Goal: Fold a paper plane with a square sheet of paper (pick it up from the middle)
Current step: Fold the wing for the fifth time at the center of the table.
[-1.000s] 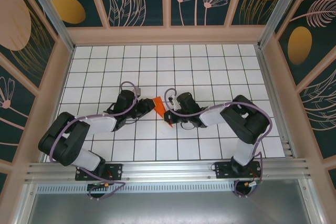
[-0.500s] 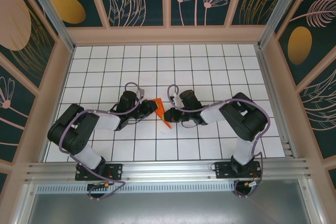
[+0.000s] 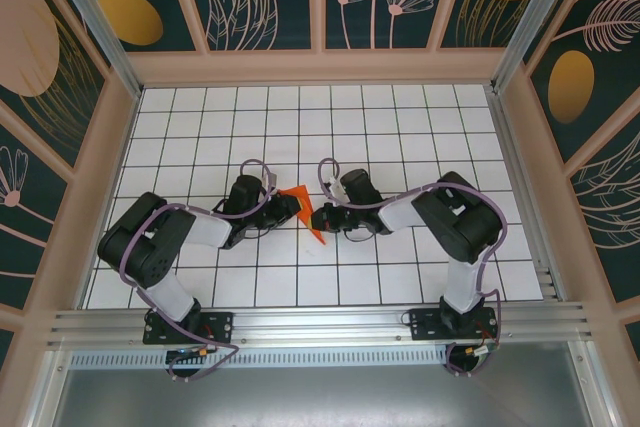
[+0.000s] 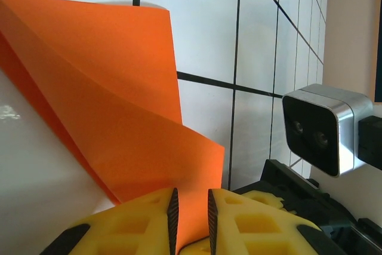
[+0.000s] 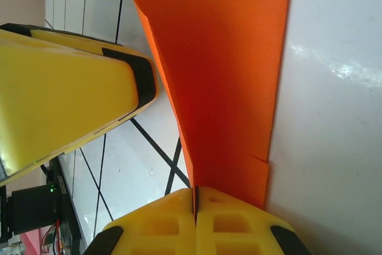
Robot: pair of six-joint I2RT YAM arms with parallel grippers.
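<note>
Paper (image 5: 227, 58) over table (image 3: 400, 117), pinched by right gripper (image 5: 195, 198) — left gripper (image 4: 190, 198) straddling its edge

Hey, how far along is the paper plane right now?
Done: the paper is creased into a narrow, layered point. In hand: right claw shut on one end, left claw straddling another edge, grip unclear. Left: it looks loose and uneven, so probably final folds and flattening.

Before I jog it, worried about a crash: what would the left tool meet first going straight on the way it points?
The folded orange paper, already between the left tool's jaws; the right tool looks close behind, depth unclear.
</note>
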